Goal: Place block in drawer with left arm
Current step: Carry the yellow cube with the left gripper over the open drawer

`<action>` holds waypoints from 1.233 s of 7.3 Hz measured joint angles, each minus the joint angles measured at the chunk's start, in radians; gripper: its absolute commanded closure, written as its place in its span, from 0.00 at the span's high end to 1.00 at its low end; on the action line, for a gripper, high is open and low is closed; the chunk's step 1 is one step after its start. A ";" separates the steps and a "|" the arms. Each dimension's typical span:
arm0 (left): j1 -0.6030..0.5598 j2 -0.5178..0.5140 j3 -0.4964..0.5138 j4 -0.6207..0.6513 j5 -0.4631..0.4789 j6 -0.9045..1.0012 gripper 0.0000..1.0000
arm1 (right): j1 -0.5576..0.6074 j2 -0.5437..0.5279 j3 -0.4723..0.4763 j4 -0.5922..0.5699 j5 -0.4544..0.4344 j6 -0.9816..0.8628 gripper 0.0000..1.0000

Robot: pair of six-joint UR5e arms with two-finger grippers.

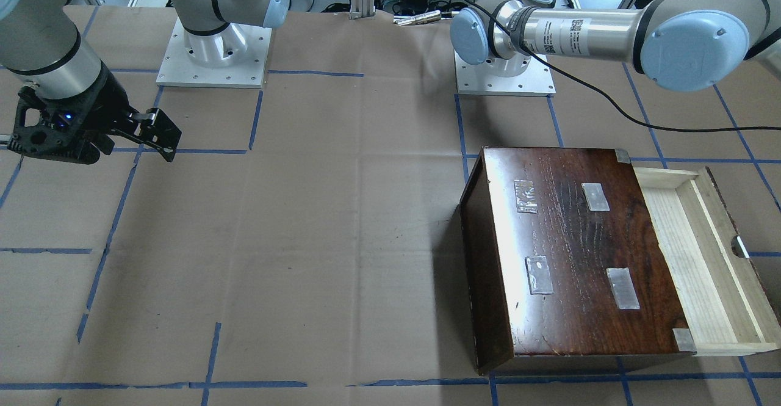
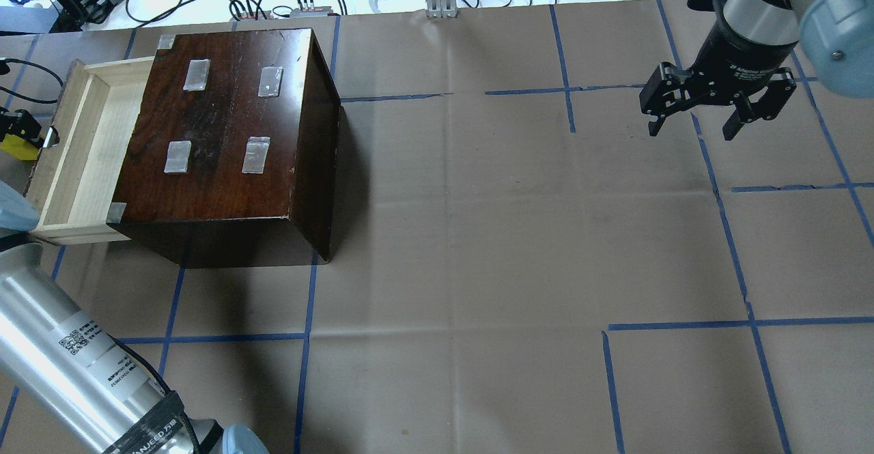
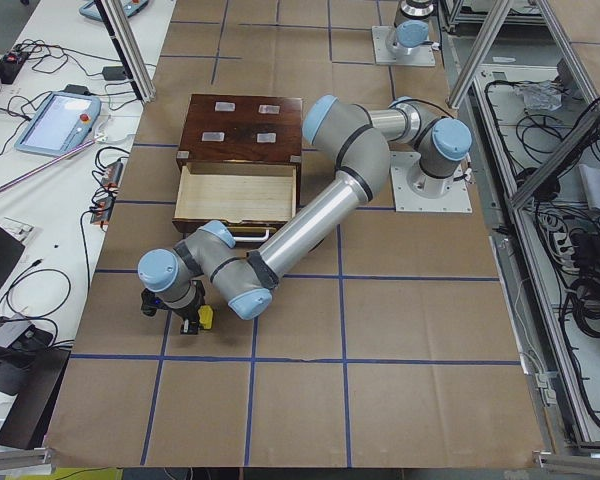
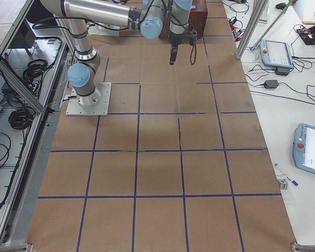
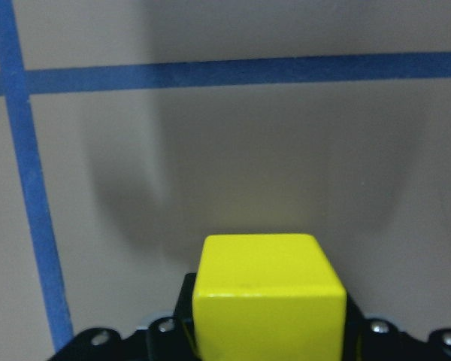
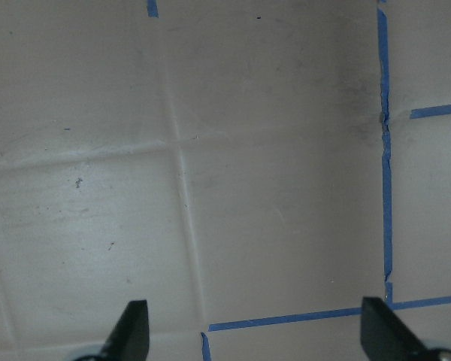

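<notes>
Overhead exterior: left claw (image 2: pixel 26 132) clamps block (image 2: pixel 17 149) beside drawer (image 2: pixel 82 160) front edge; right claw (image 2: pixel 692 131) spread.

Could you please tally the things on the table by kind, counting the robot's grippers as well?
Block: 1
Cabinet: 1
Drawer: 1
Grippers: 2, left gripper and right gripper
Total: 5

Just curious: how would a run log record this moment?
left gripper: shut on block, outside drawer | drawer: open | right gripper: open
</notes>
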 measured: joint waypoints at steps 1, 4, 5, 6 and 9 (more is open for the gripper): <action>-0.004 0.071 -0.008 -0.091 0.005 0.000 0.04 | 0.000 0.000 0.000 0.000 0.000 0.000 1.00; -0.076 0.374 -0.206 -0.254 0.001 -0.054 0.04 | 0.000 0.000 0.000 0.000 0.000 0.000 1.00; -0.106 0.475 -0.320 -0.252 -0.003 -0.103 0.04 | 0.000 0.000 0.000 0.000 0.000 0.000 1.00; -0.140 0.548 -0.419 -0.226 -0.006 -0.143 0.04 | 0.000 0.000 0.000 0.000 0.000 0.000 1.00; -0.227 0.603 -0.590 -0.120 -0.010 -0.191 0.05 | 0.000 0.000 0.001 0.000 0.000 0.001 1.00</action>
